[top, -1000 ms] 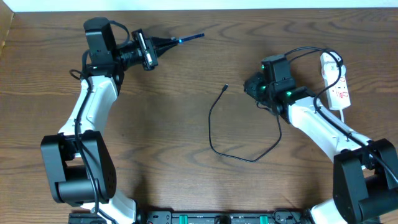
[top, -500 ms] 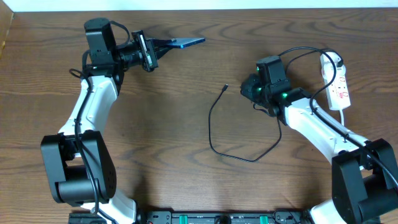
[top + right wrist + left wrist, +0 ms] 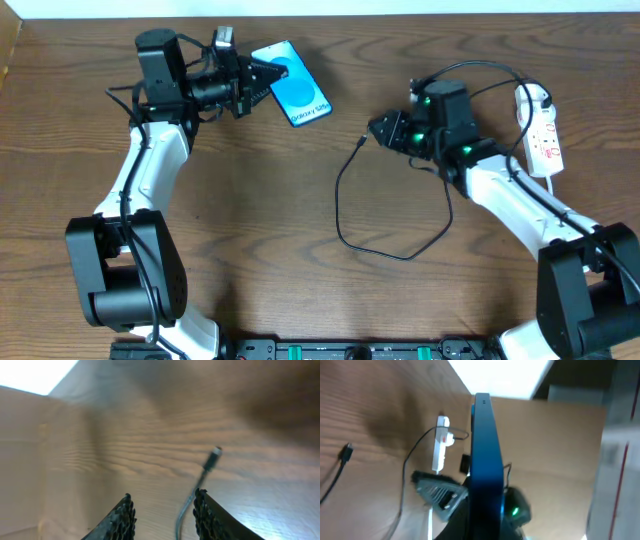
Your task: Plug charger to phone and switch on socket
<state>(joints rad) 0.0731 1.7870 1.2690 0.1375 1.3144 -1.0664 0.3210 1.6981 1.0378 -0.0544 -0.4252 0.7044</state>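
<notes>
In the upper left of the overhead view, the left gripper (image 3: 258, 79) has its fingers clamped on one end of the phone (image 3: 293, 84). The phone's bright blue screen faces up toward the camera, with dark text at the end away from the grip. In the left wrist view the phone (image 3: 482, 460) shows edge-on as a thin blue slab rising from the bottom of the frame. Whether it touches the table (image 3: 250, 200) I cannot tell.

Near the middle of the overhead view the black cable (image 3: 340, 215) lies on the wood. Its connector tip (image 3: 361, 141) points up and to the right, and the rest loops down and back toward the right arm.

Just right of that tip is the right gripper (image 3: 383, 130). In the right wrist view its fingers (image 3: 125, 515) stand apart with nothing clamped. The connector tip (image 3: 215, 452) lies ahead of them, and the cable (image 3: 187, 507) runs down through the gap, close to the right-hand finger.

At the upper right edge the white power strip (image 3: 543, 135) lies lengthwise, with a white plug (image 3: 527, 100) at its top end.
</notes>
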